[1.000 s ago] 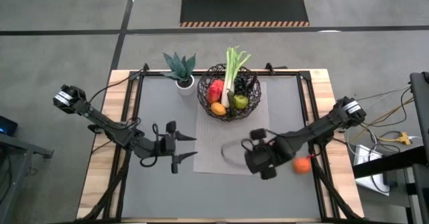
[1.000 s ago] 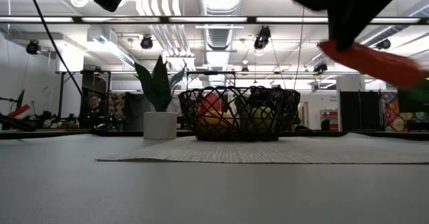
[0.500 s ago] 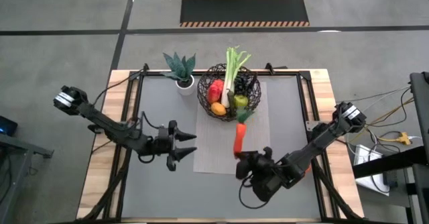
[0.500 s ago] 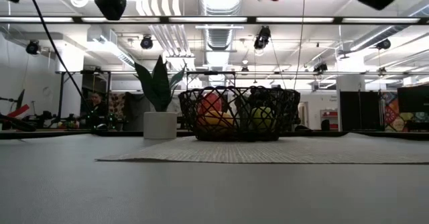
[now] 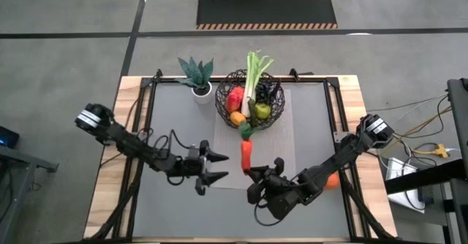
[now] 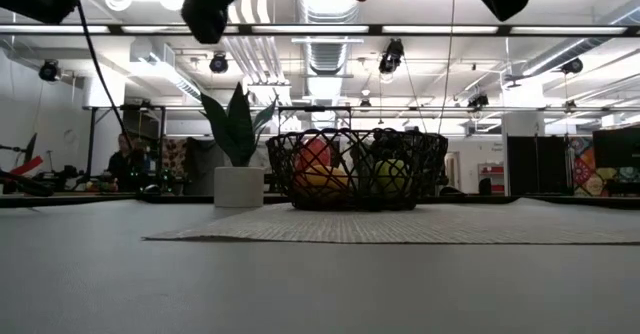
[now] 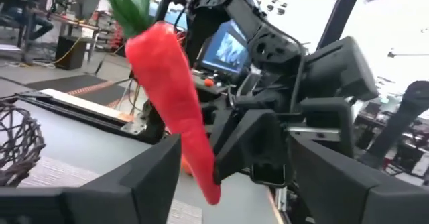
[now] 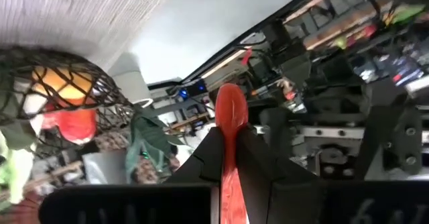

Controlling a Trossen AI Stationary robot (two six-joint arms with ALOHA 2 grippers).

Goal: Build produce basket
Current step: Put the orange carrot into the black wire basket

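Firmly in right hand [image 5: 252,174]: carrot [image 5: 246,153].

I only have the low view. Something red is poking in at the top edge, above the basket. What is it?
Observer: A carrot. The right gripper is shut on its thin end, as the right wrist view shows.
Operator: Is it over the basket?
Observer: No. From above, it hangs short of the basket, over the mat, with its greens pointing toward the rim.
Operator: Where is the other arm?
Observer: The left gripper is open and empty, close beside the carrot.
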